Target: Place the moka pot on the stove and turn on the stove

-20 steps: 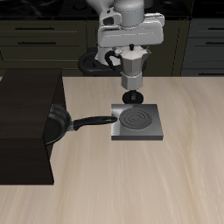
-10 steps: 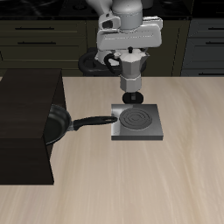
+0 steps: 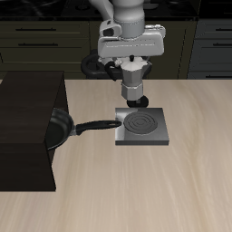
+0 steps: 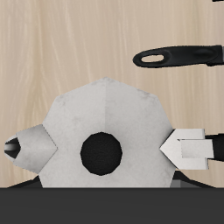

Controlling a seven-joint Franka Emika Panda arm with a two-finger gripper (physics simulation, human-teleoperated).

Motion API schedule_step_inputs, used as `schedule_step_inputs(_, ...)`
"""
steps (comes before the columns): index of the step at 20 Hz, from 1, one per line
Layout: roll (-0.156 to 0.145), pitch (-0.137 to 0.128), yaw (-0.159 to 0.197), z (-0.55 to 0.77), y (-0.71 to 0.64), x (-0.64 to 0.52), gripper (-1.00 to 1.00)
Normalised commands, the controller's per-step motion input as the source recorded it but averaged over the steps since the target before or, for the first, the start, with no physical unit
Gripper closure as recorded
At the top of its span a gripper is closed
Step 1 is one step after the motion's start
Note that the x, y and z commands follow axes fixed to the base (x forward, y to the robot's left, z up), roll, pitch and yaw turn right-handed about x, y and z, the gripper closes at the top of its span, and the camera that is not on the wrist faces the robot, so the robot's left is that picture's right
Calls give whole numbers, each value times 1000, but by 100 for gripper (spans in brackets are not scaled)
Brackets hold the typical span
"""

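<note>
In the exterior view the gripper (image 3: 133, 60) holds the moka pot (image 3: 133, 79) in the air above the table (image 3: 181, 172), just behind the stove (image 3: 141, 125); a black frying pan (image 3: 60, 129) lies beside the stove, its handle reaching toward it. In the wrist view the fingers (image 4: 187, 146) press against opposite sides of the pot's lid (image 4: 106, 131), and the pan's handle (image 4: 182, 57) shows over the wood.

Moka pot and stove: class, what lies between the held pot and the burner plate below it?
The stove's black knob. In the exterior view the moka pot, held by the gripper, hangs behind the back edge of the stove, with the knob between.
</note>
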Motion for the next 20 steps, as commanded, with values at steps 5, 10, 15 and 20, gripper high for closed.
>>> schedule_step_inputs(5, 4, 22, -3, -178, -27, -68, 100)
schedule_step_inputs(10, 9, -9, 18, -23, 3, -95, 100)
schedule_step_inputs(15, 0, 7, 0, -47, -37, -19, 100)
schedule_step_inputs(20, 0, 3, -10, -57, 34, 61, 100)
